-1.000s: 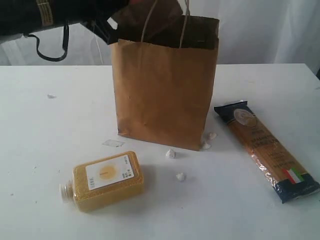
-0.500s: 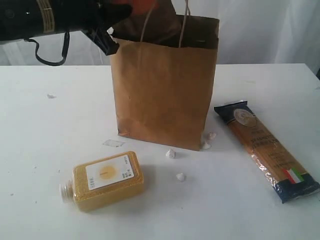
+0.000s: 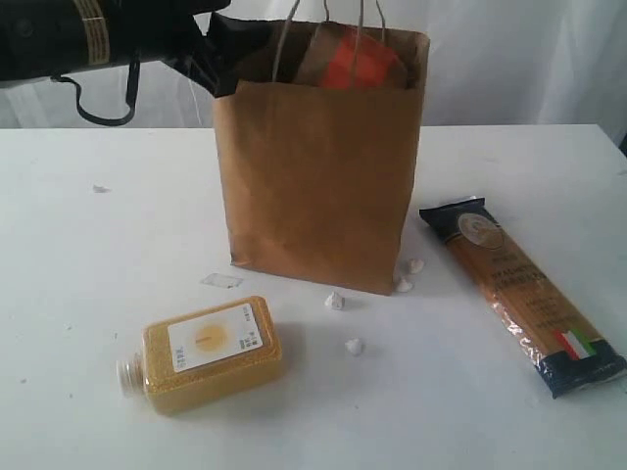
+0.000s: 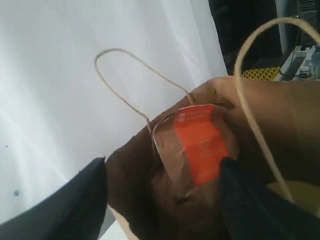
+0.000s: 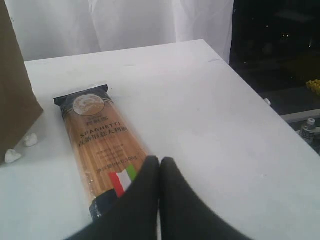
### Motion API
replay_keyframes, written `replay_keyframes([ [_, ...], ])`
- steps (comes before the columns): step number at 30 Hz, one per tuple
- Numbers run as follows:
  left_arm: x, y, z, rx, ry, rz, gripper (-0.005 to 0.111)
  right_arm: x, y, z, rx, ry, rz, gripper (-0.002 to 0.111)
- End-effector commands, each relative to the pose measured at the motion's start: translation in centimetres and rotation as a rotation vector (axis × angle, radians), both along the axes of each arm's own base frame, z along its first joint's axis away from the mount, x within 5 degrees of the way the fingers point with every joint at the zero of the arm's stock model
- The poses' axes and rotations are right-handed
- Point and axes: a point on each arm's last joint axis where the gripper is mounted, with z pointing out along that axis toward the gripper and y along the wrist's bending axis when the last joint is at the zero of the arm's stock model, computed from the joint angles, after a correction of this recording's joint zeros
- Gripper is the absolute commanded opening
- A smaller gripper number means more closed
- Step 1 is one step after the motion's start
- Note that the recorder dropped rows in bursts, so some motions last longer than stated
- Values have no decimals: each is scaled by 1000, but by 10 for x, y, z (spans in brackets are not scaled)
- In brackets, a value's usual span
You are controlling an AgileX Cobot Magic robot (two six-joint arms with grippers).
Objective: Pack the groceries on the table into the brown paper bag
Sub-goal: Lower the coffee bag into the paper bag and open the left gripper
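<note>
Brown paper bag [image 3: 318, 186] stands upright toward the back of the white table [image 3: 98, 274], its mouth open and its string handles up. Inside the mouth, a brown pouch with an orange label [image 3: 358, 64] leans against the rim, its top showing just above the edge.

The left gripper [image 4: 162, 170] hovers over the bag's opening. Its dark fingers [image 4: 90, 195] are spread wide, one on each side of the pouch, and neither appears to touch it, so the pouch looks released into the bag.

Two groceries lie outside the bag. A yellow grain bottle [image 3: 206, 352] rests on its side in front of the bag, toward the left. A long spaghetti packet [image 3: 519, 294] lies flat to the bag's right. A few white crumbs [image 3: 336, 301] sit by the bag's base.

The right gripper [image 5: 159, 172] is held above the table, short of the packet's flag-marked end, fingers pressed together and holding nothing.

Judging by this, packing is partly done. The bottle and packet are left to pack. What else sits deeper in the bag cannot be told.
</note>
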Motion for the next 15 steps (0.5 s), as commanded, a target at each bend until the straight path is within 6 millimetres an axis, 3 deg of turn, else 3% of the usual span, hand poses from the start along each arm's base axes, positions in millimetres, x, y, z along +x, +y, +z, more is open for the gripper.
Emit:
replay_keyframes([
  [1, -2, -1, 6, -21, -4, -6, 66, 0, 0, 1, -5, -8, 0, 0],
  [9, -13, -7, 16, -77, -48, -129, 66, 0, 0, 1, -5, -8, 0, 0],
  [15, -27, 7, 44, -61, -111, -26, 66, 0, 0, 1, -5, -8, 0, 0],
])
